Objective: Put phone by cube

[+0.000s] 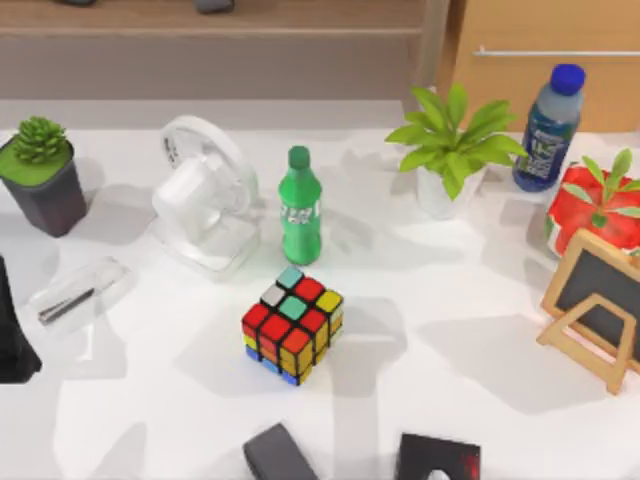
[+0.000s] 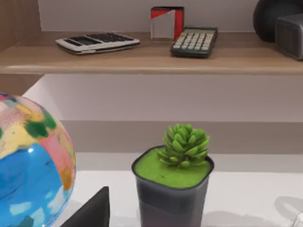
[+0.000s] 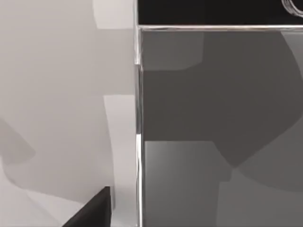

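Our right gripper [image 3: 90, 213] hangs close over the flat, grey-screened, silver-framed phone [image 3: 213, 118] on the white bench [image 1: 480, 330], probably to take it; whether it grips, we cannot tell. The many-coloured puzzle cube [image 1: 291, 325] stands mid-bench; the left arm [image 1: 12, 335] is parked at the left edge.

The cube [image 1: 292, 325] sits mid-table — a bottle [image 1: 298, 206] stands just behind it. A fan [image 1: 205, 208] stands left of the bottle, a leafy plant [image 1: 452, 145] to the right.

Cube [image 1: 292, 325] mid-table; phone [image 3: 218, 127] flat
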{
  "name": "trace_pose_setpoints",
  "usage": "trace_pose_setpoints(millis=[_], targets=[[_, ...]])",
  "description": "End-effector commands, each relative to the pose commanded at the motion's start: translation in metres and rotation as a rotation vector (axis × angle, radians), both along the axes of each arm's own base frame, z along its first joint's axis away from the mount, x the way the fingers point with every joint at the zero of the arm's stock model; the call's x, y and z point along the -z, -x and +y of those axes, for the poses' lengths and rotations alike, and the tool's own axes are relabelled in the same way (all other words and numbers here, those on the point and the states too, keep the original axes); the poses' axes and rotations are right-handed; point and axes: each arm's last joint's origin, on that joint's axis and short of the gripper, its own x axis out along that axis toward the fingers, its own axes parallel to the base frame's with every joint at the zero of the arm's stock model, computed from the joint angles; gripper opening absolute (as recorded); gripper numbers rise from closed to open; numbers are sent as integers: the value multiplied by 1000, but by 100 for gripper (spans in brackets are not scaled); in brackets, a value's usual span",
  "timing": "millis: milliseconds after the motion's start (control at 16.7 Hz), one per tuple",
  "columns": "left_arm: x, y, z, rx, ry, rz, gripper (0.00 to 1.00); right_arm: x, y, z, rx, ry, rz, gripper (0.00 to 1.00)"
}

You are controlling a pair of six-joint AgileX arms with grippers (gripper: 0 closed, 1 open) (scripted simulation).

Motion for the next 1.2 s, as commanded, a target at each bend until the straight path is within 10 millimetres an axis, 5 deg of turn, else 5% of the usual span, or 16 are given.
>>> trace_pose_setpoints(millis=[60,840,1200], targets=[[0,0,0,0,0,0,100,0,0,0,0,0,0,100],[0,0,0,0,0,0,100,0,0,0,0,0,0,2],[0,0,0,0,0,0,100,0,0,0,0,0,0,0]])
